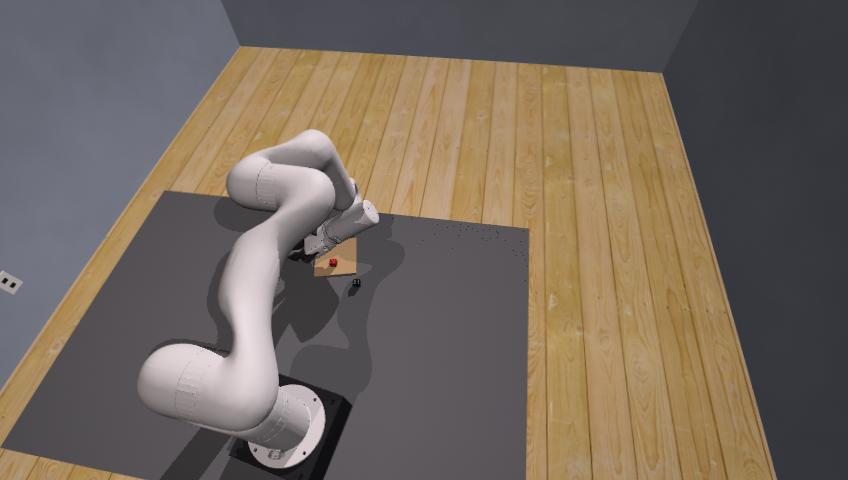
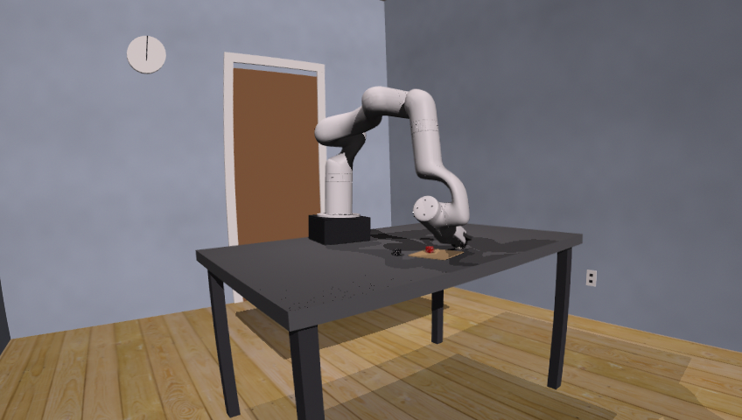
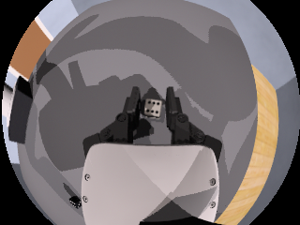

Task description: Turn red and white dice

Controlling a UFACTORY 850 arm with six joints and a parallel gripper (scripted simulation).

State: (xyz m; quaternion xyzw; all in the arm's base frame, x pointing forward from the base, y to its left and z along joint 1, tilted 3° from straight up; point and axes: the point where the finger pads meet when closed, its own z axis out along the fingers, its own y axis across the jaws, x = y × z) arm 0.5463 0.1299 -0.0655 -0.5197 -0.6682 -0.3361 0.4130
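The white die [image 3: 152, 108] lies on the dark table top between my gripper's [image 3: 150, 105] [image 2: 458, 241] two black fingers, with a small gap on each side. The gripper is open and low over the table, just off the tan mat's [image 1: 346, 252] [image 2: 444, 255] edge. The face of the white die toward the wrist camera shows several pips. The red die [image 1: 333, 261] [image 2: 429, 248] sits on the mat. The black die [image 1: 356, 283] [image 2: 395, 253] lies on the table beside the mat. In the top view the arm hides the white die and the fingers.
The arm's black base block [image 2: 339, 228] stands at the table's back edge. The arm's wrist is low over the table beside the mat. The table's edge [image 2: 249, 291] is far from the dice.
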